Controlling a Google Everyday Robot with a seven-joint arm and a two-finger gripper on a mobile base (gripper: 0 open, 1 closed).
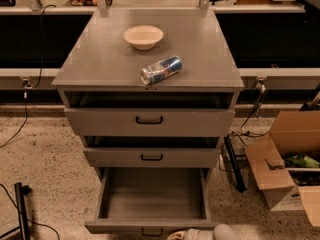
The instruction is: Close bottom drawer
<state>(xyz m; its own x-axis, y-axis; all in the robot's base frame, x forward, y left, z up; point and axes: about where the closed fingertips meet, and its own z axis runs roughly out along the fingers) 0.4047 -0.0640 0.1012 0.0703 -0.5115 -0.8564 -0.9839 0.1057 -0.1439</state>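
Observation:
The grey cabinet (pixel 150 59) has three drawers. The bottom drawer (pixel 152 196) is pulled far out, and its deep grey box is empty. Its front rim (pixel 115 227) lies along the bottom edge of the view, with the small black handle (pixel 151 231) just showing. The middle drawer (pixel 151 157) and top drawer (pixel 149 120) each stand slightly out. My gripper (pixel 200 233) shows only as pale rounded parts at the bottom edge, just in front of the bottom drawer's front and right of its handle.
A cream bowl (pixel 143 36) and a can lying on its side (pixel 161 69) rest on the cabinet top. An open cardboard box (pixel 285 164) stands on the floor to the right, with cables beside it. A black stand (pixel 21 209) is at lower left.

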